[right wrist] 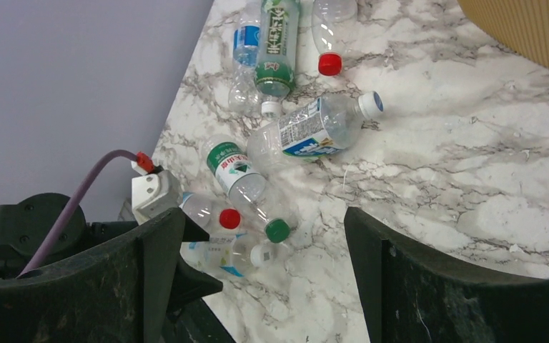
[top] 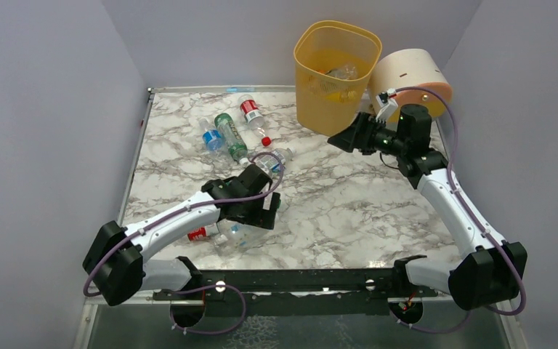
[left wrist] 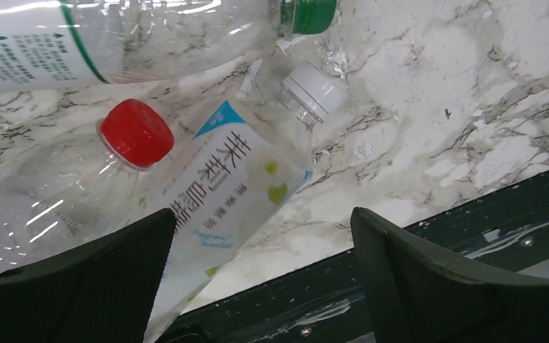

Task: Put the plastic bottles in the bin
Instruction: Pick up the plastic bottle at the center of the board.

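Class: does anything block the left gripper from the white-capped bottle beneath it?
Nothing visible does. The open left gripper hangs directly over the white-capped bottle; a red-capped bottle lies close beside it, possibly crowding a finger.

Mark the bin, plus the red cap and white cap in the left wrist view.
bin (top: 328, 105): top external view, front wall.
red cap (left wrist: 136, 133): left wrist view, cap top.
white cap (left wrist: 315, 91): left wrist view, ribbed side.

Marbled tabletop, plain, seemingly lilac walls
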